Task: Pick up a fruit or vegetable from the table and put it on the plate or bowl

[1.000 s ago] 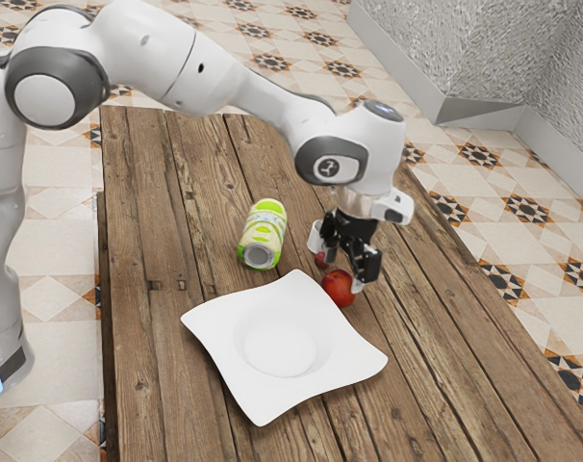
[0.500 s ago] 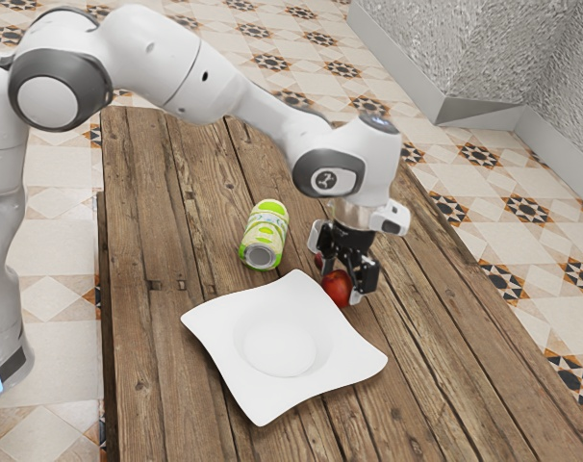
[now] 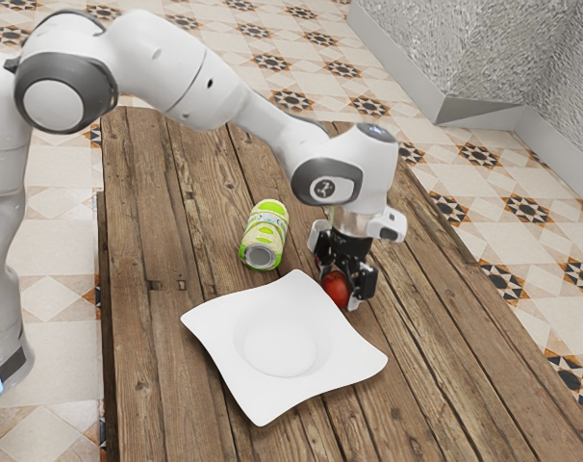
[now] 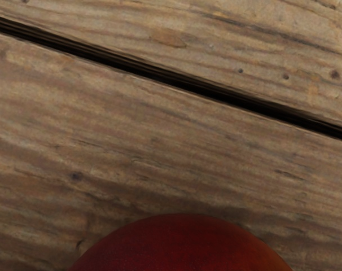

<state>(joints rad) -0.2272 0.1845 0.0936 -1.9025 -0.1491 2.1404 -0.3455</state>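
Note:
A red apple point(image 3: 336, 289) lies on the wooden table point(image 3: 166, 212), just off the far right corner of a white square plate point(image 3: 213, 325). My gripper point(image 3: 342, 279) has come down over the apple and stands open, one black finger on each side of it. I cannot tell whether the fingers touch the fruit. In the wrist view the apple point(image 4: 182, 245) is a dark red dome right under my hand, with bare planks beyond it. Nothing lies on the plate.
A green and white can point(image 3: 263, 233) lies on its side toward the exterior view's left of the gripper, behind the plate. The table's right edge runs close by, with patterned floor tiles point(image 3: 522, 279) beyond.
My hand has dropped lower and shifted slightly toward the exterior view's left, so the fingers now straddle the apple. The apple, can and plate have stayed put.

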